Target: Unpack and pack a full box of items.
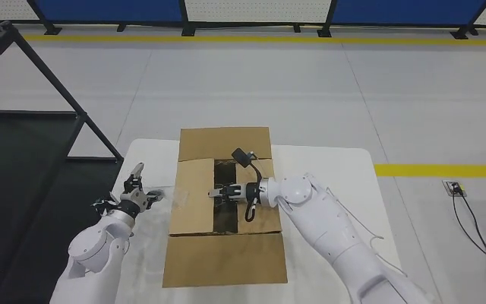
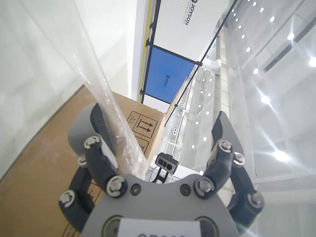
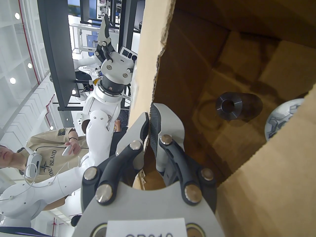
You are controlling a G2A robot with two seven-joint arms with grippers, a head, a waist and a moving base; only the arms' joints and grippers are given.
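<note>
From the top, the box (image 1: 228, 258) sits at the middle of the white tabletop (image 1: 334, 163), its flaps spread and a dark opening down its centre. The right pincer (image 1: 216, 192) reaches in from the right of the frame to the left edge of that opening, at the rim of the flap (image 1: 194, 197) there. The left pincer (image 1: 141, 182) stands at the left of the frame, just beside the box and pointing away from the robot. Clear film (image 1: 168, 199) lies between it and the box wall.

In the left wrist view, the left pincer (image 2: 160, 114) has its fingers wide apart and grips nothing. The film (image 2: 116, 114) runs along one finger's pad, touching it. The box (image 2: 49, 154) wall stands close behind.

In the right wrist view, the right pincer (image 3: 150, 122) is clamped together on the torn edge of the flap (image 3: 148, 50). Inside the box (image 3: 259, 186), a dark metal cylinder (image 3: 238, 106) lies on the floor. A round silver disc (image 3: 281, 117) sits near it, partly hidden by cardboard. The left pincer (image 3: 106, 33) shows farther off, beyond the flap.
</note>
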